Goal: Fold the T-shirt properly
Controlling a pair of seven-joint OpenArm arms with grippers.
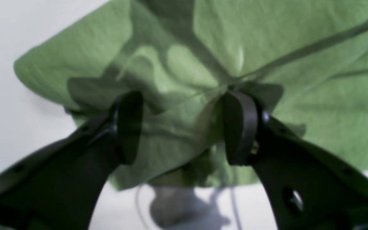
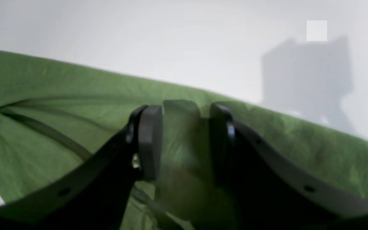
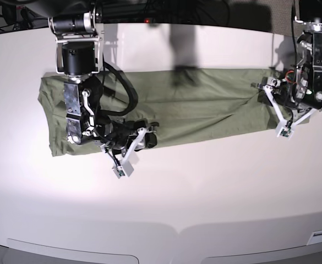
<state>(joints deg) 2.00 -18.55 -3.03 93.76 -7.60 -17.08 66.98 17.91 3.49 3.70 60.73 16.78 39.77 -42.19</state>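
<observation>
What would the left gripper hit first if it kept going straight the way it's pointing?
The T-shirt. The left gripper already has green cloth bunched between its open fingers, so it would press straight into the shirt, probably with the table right beneath, though depth is hard to judge.

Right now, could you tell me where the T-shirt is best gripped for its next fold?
Probably at its two short ends. The T-shirt lies as a long band across the table. The left gripper straddles bunched cloth at one end; the right gripper is part open over the cloth by the long edge near the other.
</observation>
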